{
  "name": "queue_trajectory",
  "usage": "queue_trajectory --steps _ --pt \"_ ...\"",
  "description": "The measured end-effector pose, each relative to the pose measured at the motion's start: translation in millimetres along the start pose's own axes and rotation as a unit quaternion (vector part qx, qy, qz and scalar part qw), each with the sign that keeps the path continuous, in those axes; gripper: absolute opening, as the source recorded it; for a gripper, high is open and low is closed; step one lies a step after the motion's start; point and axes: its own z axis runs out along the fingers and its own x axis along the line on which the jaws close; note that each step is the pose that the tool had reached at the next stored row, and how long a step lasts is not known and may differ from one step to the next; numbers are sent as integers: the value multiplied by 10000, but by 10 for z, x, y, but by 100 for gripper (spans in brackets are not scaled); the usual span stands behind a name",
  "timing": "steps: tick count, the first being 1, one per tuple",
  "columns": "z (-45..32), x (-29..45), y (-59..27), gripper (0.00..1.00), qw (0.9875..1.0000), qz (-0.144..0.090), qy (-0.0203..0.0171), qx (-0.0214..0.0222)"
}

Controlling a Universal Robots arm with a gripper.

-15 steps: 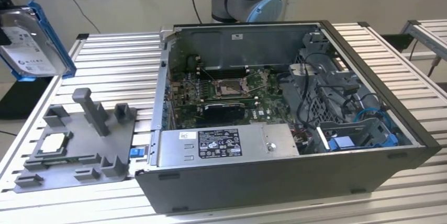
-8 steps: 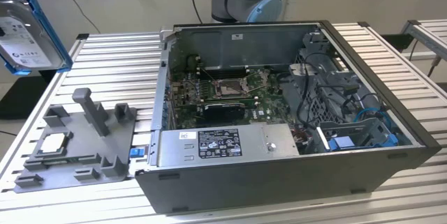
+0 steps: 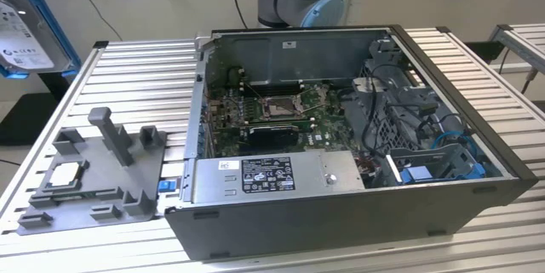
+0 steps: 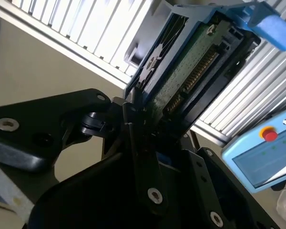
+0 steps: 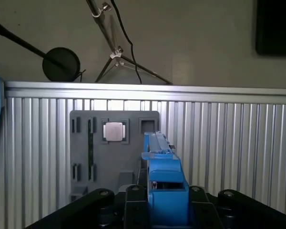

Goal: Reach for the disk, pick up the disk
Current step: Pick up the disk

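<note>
The disk (image 3: 22,24), silver with a white label and a bright blue bracket, hangs in the air at the exterior view's upper left, beyond the table's corner. In the second wrist view its green circuit-board underside (image 4: 190,67) sits in the blue frame, and my gripper (image 4: 143,119) is shut on its lower end with black fingers (image 4: 133,138). In the first wrist view the disk (image 5: 164,176) stands edge-on between my gripper (image 5: 164,205) jaws, high above the grey fixture.
A grey fixture (image 3: 94,171) on the slatted table (image 3: 127,62) holds a small silver processor chip (image 3: 64,176) (image 5: 114,131). The open computer case (image 3: 341,222) with its grey power supply box (image 3: 272,174) takes up the table's middle. A teach pendant (image 4: 262,157) lies beside the table.
</note>
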Motion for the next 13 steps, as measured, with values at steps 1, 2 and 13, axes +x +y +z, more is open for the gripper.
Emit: queue_trajectory --steps 1,2,13 --pt "-25 -1 0 0 10000 0 0 0" --pt "-49 -2 1 0 10000 0 0 0" --pt "-283 -13 6 0 10000 0 0 -1"
